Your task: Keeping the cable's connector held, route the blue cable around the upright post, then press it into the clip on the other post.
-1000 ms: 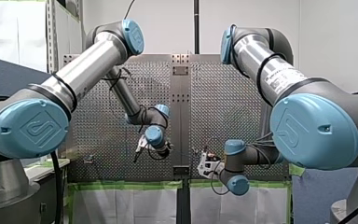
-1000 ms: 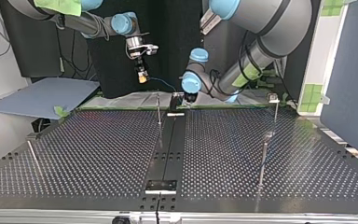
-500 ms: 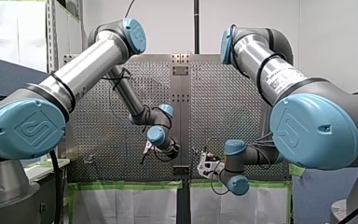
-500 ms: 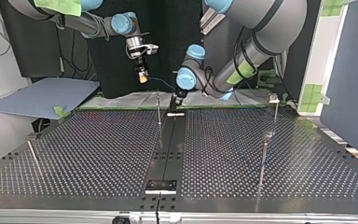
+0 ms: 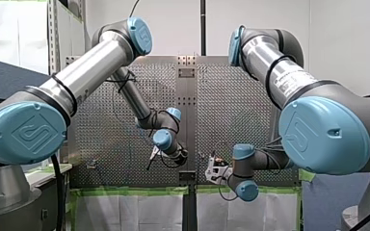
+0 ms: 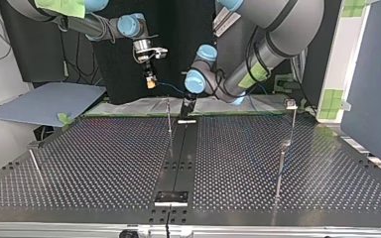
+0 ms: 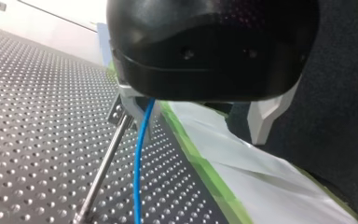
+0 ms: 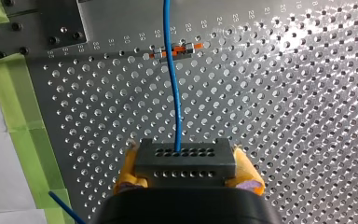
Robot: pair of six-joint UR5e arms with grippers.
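Right gripper (image 8: 186,169): yellow pads (image 8: 128,170) clamped on the connector (image 8: 184,158); grip it firmly, with a little slack in the blue cable (image 8: 172,79). Ahead, cable just beside the post (image 7: 103,163); sweep low around it. Left gripper (image 6: 188,105): hold impossible to tell. Farther posts (image 6: 280,168) seen from the top view only; cable plain only at the wrists.

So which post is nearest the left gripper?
The post beside the dark middle strip, right by the left gripper; the others stand far out toward the sides.
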